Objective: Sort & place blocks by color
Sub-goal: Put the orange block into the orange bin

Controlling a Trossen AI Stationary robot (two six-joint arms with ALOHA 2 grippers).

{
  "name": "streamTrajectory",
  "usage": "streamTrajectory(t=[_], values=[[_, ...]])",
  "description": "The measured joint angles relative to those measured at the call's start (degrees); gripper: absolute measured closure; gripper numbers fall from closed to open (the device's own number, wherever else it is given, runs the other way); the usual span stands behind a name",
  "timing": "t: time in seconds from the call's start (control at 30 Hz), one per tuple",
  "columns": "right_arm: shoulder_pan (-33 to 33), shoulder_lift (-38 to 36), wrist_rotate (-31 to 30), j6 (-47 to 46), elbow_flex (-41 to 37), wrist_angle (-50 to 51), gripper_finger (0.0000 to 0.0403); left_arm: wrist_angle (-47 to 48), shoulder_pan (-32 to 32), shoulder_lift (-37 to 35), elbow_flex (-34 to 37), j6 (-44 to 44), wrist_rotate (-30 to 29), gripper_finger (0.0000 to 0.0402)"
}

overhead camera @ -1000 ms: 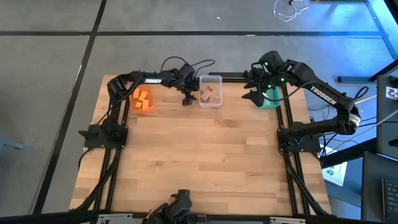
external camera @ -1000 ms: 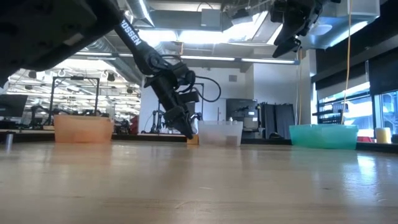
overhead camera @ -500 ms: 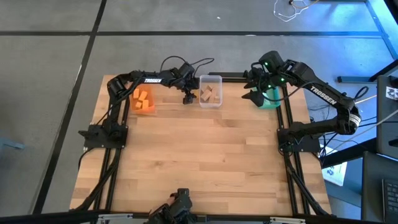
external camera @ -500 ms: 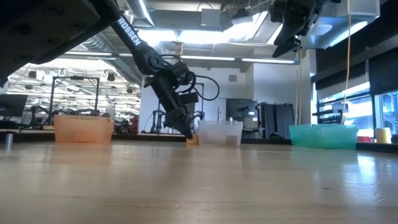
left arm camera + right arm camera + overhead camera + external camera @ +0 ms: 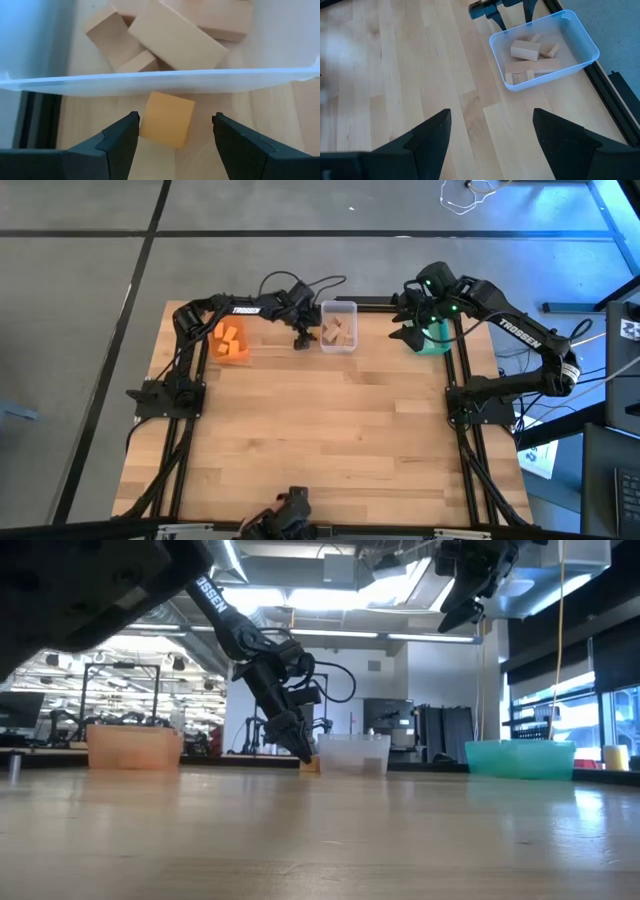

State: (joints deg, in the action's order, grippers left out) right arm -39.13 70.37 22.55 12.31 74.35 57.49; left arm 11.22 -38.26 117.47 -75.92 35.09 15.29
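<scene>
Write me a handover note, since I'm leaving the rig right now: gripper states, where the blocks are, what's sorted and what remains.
Left gripper: open, low at the table, fingers straddling one orange block that lies on the table against the clear bin's outer wall. Nothing gripped yet.
Right gripper: open, empty, held high beside the teal bin.
Done: plain wood blocks sit in the clear bin; orange blocks sit in the orange bin. The teal bin's contents are hidden by the right arm.
Left: grasp the loose orange block and probably carry it to the orange bin.
</scene>
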Motion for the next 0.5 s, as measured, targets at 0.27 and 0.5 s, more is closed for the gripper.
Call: streamTrajectory(t=[0.27,0.5], values=[[0.0,0.0,0.0,0.0,0.0,0.0,0.0121,0.0,1.9,2.9,-0.2,1.4,-0.8,0.0172],[0.0,0.0,0.0,0.0,0.0,0.0,0.0121,0.3,2.8,2.9,-0.3,0.4,-2.5,0.0219]])
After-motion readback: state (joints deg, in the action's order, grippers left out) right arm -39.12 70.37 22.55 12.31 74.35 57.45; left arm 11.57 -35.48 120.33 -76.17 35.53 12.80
